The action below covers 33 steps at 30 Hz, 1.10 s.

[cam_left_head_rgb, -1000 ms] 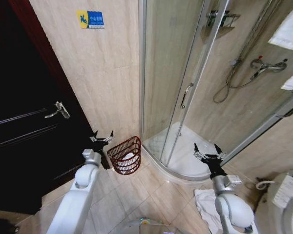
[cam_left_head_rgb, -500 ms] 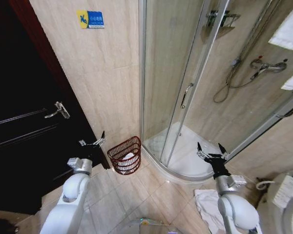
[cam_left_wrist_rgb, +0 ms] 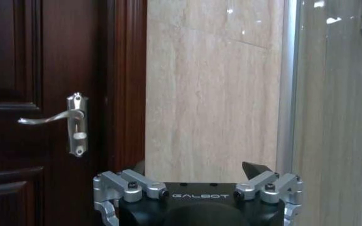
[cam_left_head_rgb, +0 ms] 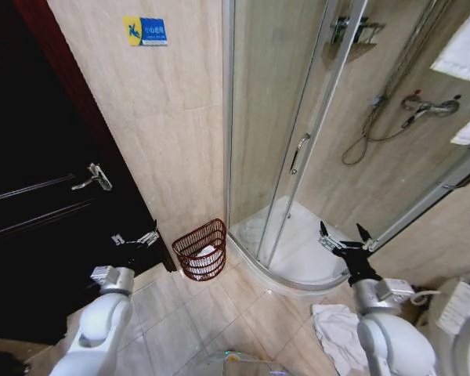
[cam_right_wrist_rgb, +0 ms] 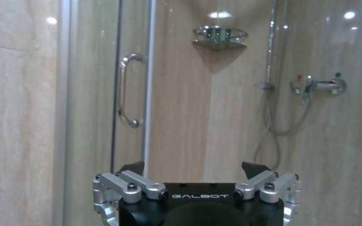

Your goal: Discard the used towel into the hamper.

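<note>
Hamper (cam_left_head_rgb: 201, 250): on the floor by the wall beside the shower door, something white inside.
Left claw (cam_left_head_rgb: 135, 238): spread wide, empty, before the dark door.
Right claw (cam_left_head_rgb: 345, 238): spread wide, empty, facing the shower.

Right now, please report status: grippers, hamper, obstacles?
Left gripper open, empty, by the door. Right gripper open, empty. Hamper upright, something white inside. White towel on the floor.

You see the hamper (cam_left_head_rgb: 200, 250), a small round reddish-brown openwork basket with horizontal rings, standing on the tiled floor against the beige wall, between the dark door and the shower enclosure's curved base. It looks upright, and white cloth (cam_left_head_rgb: 206, 252) lies inside it.
</note>
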{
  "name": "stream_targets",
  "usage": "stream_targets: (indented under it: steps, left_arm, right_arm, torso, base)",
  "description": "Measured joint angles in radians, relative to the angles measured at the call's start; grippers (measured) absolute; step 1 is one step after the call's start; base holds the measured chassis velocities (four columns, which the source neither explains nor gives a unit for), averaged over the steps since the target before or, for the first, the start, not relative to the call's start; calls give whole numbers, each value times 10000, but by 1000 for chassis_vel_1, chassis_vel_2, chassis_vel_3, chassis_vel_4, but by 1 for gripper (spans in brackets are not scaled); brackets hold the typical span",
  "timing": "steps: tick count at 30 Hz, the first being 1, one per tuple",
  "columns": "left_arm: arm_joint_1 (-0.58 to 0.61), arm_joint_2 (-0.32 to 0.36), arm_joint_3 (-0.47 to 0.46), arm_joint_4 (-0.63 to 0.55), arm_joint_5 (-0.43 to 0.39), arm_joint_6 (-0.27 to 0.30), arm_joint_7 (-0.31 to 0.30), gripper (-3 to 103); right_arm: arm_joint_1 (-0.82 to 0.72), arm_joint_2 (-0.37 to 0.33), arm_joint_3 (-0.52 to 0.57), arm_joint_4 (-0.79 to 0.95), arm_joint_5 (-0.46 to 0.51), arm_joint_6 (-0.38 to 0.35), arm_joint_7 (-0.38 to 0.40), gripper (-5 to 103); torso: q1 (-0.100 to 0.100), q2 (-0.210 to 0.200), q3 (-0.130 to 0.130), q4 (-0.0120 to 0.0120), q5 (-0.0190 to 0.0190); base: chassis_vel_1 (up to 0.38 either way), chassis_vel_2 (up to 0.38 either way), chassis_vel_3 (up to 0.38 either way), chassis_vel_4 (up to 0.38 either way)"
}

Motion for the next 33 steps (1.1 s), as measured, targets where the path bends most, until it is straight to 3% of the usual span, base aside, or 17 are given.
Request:
stream_targets:
  steps: [11,22,33]
  left_arm:
    - [-197,-196,326,-153,237,125,0,100]
    - [-135,-605,508,162,664,-146,99,100]
    - [-384,-520,482,-328,693,184,84,100]
  right_arm:
    - [-482,116,196,372,-45,-74,213,100]
    - [-1133,279,357,708,-23,-85,298,100]
    - [-1071,128,514,744,208,-196,312,100]
  torso:
    - [0,0,0,-3,-1]
    - [0,0,0,-2,0]
    - [0,0,1,-3,0]
  base:
    - [0,0,0,0]
    - [0,0,0,0]
    - [0,0,0,0]
